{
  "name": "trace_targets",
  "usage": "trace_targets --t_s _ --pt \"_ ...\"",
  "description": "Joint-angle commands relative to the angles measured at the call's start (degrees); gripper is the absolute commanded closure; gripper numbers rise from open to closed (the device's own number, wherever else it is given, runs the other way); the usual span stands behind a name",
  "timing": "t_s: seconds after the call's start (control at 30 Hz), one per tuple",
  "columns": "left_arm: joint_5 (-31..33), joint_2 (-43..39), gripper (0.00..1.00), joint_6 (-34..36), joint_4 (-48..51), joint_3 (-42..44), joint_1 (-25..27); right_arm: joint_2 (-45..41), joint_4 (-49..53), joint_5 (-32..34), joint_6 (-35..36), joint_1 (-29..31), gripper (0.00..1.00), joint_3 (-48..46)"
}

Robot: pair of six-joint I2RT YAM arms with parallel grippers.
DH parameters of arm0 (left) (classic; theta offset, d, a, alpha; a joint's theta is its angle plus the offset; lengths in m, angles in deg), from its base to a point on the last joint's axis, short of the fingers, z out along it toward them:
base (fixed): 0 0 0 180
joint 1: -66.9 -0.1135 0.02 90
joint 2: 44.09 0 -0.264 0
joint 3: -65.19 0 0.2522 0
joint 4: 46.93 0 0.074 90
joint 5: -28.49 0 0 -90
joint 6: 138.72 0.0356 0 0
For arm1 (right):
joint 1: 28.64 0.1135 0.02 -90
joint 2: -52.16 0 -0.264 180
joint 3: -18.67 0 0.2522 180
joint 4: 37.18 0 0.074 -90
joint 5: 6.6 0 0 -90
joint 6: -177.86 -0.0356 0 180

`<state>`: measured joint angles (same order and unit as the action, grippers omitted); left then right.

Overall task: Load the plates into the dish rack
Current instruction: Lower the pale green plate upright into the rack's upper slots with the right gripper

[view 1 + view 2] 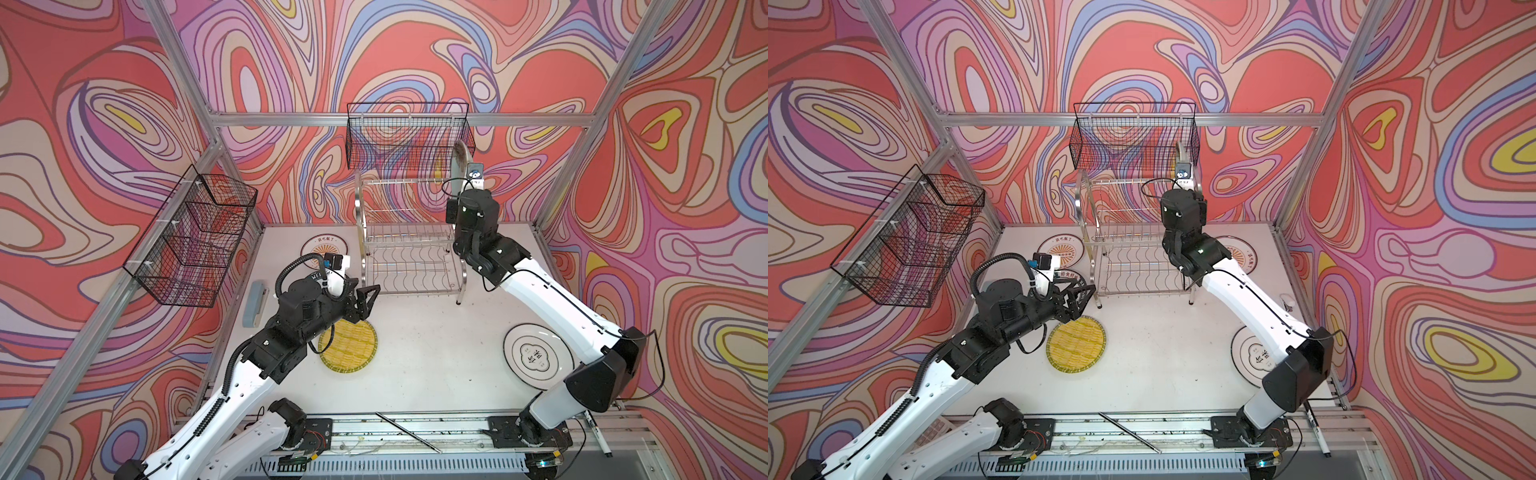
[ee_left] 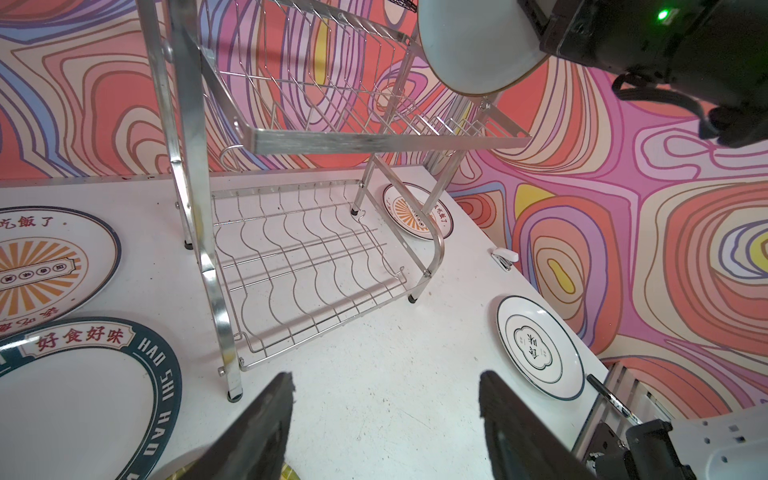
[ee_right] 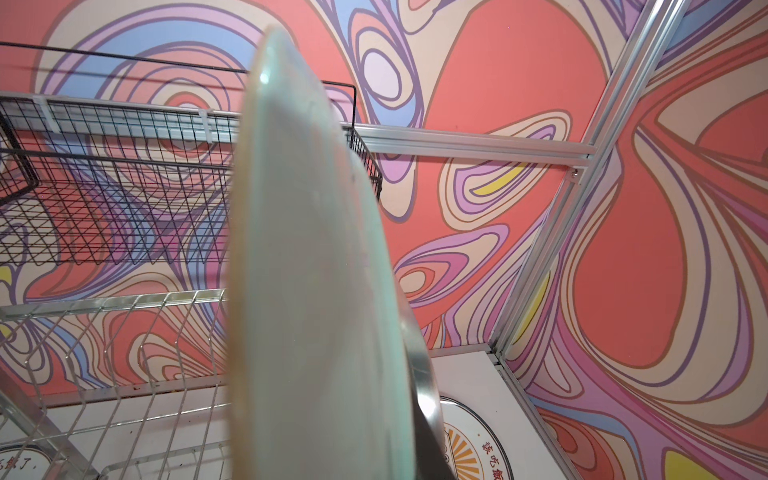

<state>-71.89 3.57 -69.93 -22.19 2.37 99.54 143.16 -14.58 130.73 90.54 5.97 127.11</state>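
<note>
The right gripper (image 1: 465, 182) pinches the pale aqua plate (image 3: 311, 291) on edge. It is at upper centre in both top views, over the right end of the top tier of the dish rack (image 1: 409, 245). The left gripper (image 1: 368, 301), spread and empty, hovers left of centre above the far rim of the yellow plate (image 1: 351, 347).

My two top views look down from high above, sharing the whole table (image 1: 415, 353) and dish rack (image 1: 409, 239). Left wrist faces the rack from low; right wrist sits close against a pale plate (image 3: 307, 291).
</note>
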Motion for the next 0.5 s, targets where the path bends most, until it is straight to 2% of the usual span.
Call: trace_targets --t_s 0.0,0.47 --pt "0.7 -0.3 0.27 0.6 1.0 -1.0 0.2 -0.4 -4.2 0.6 -1.7 0.4 1.00 0.1" --pt "1.1 -0.7 0.27 0.8 1.8 -0.9 0.2 -0.3 -3.7 0.4 -3.3 0.4 1.00 -2.5"
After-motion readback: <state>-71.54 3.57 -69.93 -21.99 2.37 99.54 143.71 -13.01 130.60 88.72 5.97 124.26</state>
